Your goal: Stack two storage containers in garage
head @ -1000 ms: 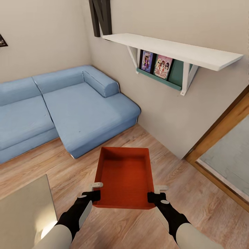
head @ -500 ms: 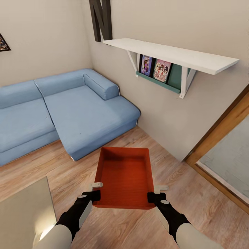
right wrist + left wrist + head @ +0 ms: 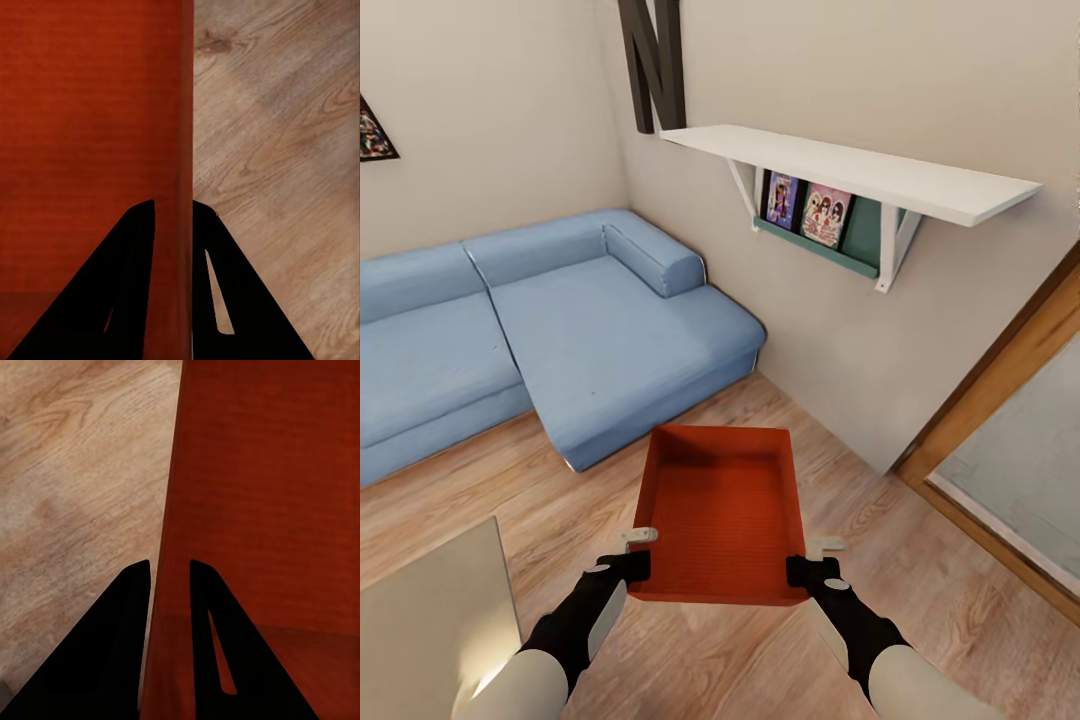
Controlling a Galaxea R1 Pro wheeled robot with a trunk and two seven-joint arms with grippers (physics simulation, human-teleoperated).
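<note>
An orange-red storage container [image 3: 722, 512] is held level above the light wood plank floor [image 3: 920, 560] of the living room, in front of the robot. The left gripper [image 3: 632, 566] clamps its fingers [image 3: 127, 615] on the container's left wall near the near corner; the right gripper [image 3: 806, 571] grips the right wall the same way. Beyond it stand a blue corner sofa [image 3: 560, 330] and a white wall shelf [image 3: 860, 170].
</note>
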